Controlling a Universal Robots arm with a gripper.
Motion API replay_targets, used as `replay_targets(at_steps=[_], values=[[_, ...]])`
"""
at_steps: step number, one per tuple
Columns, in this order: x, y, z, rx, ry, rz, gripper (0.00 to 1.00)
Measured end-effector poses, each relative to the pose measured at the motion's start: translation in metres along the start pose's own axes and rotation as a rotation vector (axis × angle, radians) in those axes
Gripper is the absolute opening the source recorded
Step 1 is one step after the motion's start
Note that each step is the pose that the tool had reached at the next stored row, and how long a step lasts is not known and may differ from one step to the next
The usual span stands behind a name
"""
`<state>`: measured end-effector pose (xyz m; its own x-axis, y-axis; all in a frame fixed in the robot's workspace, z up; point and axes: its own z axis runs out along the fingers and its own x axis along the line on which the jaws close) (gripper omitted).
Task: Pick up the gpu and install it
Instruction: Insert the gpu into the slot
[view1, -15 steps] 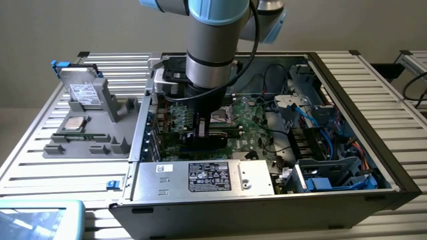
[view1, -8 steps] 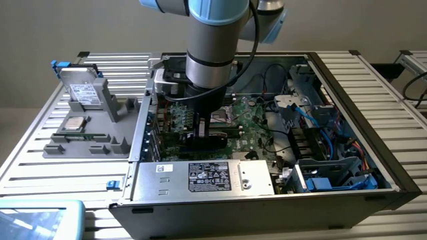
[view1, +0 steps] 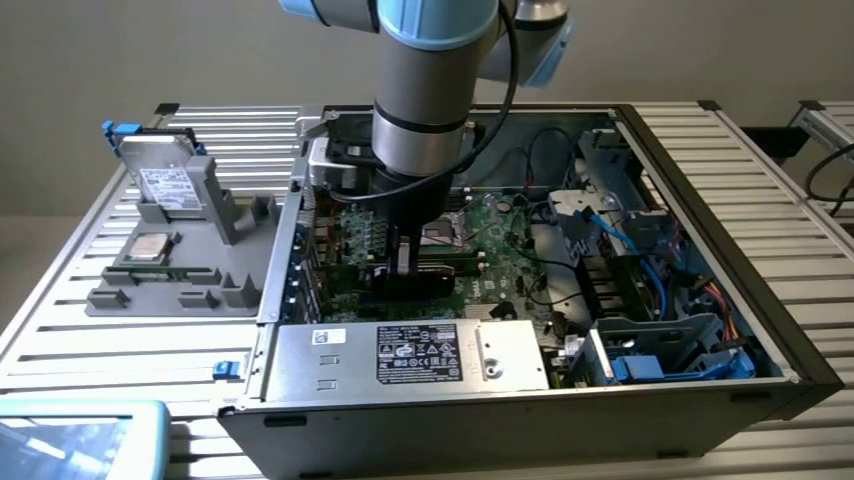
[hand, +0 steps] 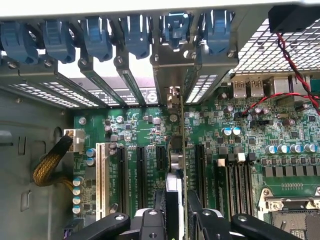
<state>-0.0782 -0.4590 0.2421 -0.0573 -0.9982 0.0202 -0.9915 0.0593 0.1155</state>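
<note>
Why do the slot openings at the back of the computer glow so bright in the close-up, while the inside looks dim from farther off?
Wrist view: light from outside pours through the empty rear slots, washing them out white. Exterior view: the arm hangs over the motherboard and shades it.

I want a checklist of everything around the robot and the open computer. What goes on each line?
Surface: slatted metal table, bare at the exterior view's right.
Job's things: gpu stands on edge over the motherboard slots, bracket toward the rear slot covers, inside the open computer case.
Clutter: grey parts holder with hard drive and processor chip.
Gripper: gripper shut on the gpu.
Cables: braided yellow bundle; red-black wires; blue cables.
Surroundings: plain wall; blue-framed screen corner.
</note>
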Motion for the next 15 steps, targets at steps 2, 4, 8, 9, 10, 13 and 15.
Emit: replay_targets(at_steps=[2, 4, 8, 9, 10, 13, 15], values=[[0.0, 0.0, 0.0, -0.0011, 0.0002, 0.0, 0.28], [0.0, 0.0, -0.0001, -0.0019, 0.0002, 0.0, 0.28], [-0.0001, 0.0, -0.0003, -0.0041, 0.0005, 0.0, 0.28], [-0.0001, 0.0, -0.0004, -0.0044, 0.0005, 0.0, 0.28], [0.0, 0.0001, -0.0005, -0.0045, 0.0004, 0.0, 0.28], [0.0003, 0.0002, -0.0005, -0.0046, 0.0005, 0.0, 0.28], [0.0003, 0.0002, -0.0006, -0.0046, 0.0005, 0.002, 0.28]])
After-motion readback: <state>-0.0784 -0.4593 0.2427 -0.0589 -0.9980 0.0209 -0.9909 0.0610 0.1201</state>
